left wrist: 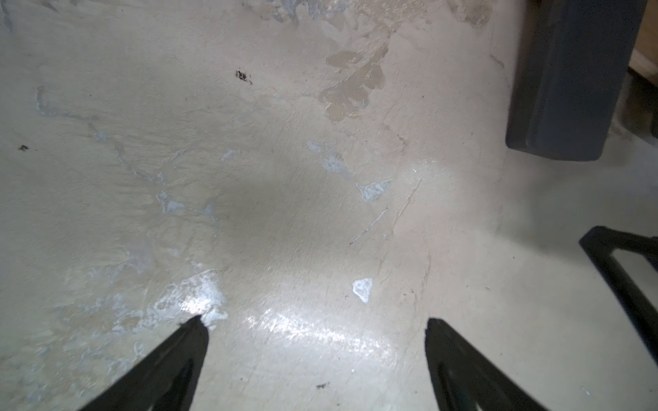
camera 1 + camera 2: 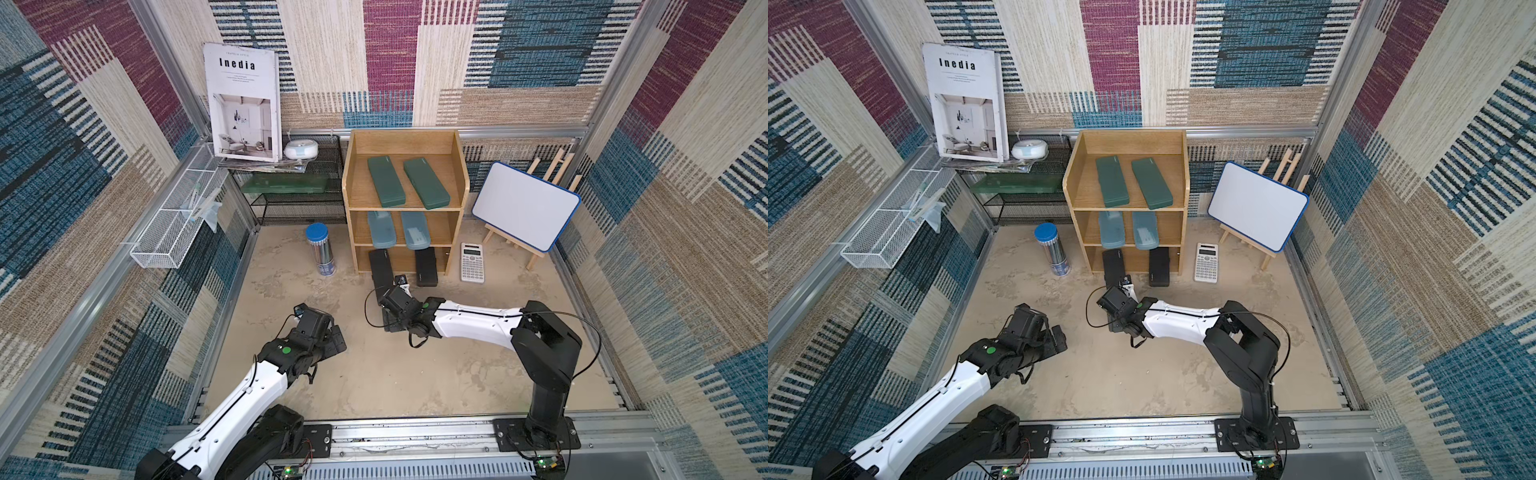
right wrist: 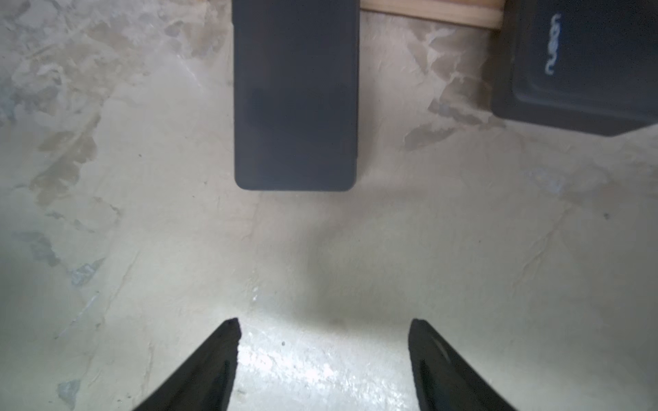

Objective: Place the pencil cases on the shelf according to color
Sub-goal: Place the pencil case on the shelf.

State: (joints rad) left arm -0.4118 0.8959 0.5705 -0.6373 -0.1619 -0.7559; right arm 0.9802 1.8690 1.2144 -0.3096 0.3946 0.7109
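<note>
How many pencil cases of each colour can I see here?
Green cases: 2
Light blue cases: 2
Black cases: 2
Total: 6

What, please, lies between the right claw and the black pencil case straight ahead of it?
Only bare tabletop: in the right wrist view, the open right claw faces the black pencil case with nothing between them.
</note>
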